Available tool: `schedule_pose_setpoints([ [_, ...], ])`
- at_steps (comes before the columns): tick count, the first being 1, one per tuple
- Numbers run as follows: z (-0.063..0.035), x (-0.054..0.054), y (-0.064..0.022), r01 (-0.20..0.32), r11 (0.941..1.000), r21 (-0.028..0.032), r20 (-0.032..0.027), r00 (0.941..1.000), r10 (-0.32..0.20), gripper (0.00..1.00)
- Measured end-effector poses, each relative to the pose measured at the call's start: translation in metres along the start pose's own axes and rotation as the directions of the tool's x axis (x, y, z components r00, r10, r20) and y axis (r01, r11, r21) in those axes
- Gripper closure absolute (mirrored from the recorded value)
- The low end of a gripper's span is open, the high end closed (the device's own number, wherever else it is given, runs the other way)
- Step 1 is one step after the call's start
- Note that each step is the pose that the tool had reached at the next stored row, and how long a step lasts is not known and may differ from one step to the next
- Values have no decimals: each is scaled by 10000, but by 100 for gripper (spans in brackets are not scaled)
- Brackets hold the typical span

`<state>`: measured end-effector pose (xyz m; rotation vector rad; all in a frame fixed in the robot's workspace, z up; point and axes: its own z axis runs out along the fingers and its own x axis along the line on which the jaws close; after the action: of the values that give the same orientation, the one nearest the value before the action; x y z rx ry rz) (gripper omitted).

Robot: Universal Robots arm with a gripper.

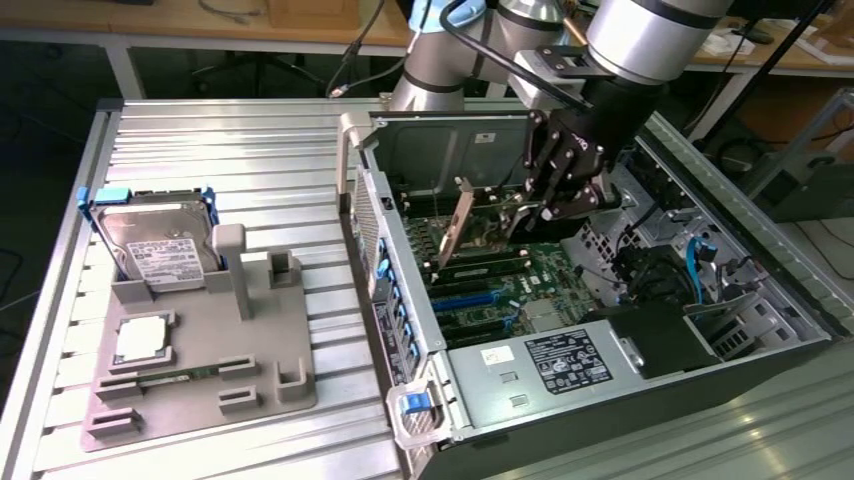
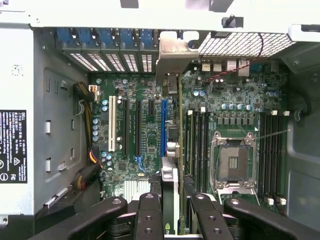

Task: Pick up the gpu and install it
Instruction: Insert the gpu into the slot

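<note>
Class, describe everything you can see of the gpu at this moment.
The gpu is a thin green circuit card with a silver metal end bracket. It stands on edge, upright, inside the open computer case above the motherboard. The gripper clasps its top edge. In the wrist view it appears edge-on, its bracket towards the case's rear slot wall.

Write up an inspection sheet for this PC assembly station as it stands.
Surface: ribbed metal table.
Job's things: gpu held on edge inside the open computer case, above the motherboard.
Clutter: hard drive in a blue frame standing on a grey fixture; a chip tray lies there too.
Gripper: gripper shut on the gpu.
Cables: blue cables in the case.
Surroundings: workbenches behind.
</note>
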<state>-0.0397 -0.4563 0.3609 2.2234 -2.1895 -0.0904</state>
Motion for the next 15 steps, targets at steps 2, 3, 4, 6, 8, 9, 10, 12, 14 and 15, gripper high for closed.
schedule_pose_setpoints([
  [2,8,0,-1,0,10000,-1,0,10000,0,73],
  [3,12,0,-1,0,10000,-2,0,10000,0,73],
  [4,16,0,-1,0,10000,-1,0,10000,0,73],
  [6,22,1,-1,0,10000,0,-1,10000,0,73],
  [8,29,1,-2,0,10000,-1,0,10000,0,73],
  [9,32,1,-2,0,10000,-2,-1,10000,0,73],
  [10,37,1,-2,0,10000,-1,0,10000,0,73],
  [12,42,1,-2,0,10000,-1,0,10000,0,73],
  [14,49,1,-3,0,10000,-1,0,10000,0,73],
  [15,52,1,-3,0,10000,-1,0,10000,0,73],
])
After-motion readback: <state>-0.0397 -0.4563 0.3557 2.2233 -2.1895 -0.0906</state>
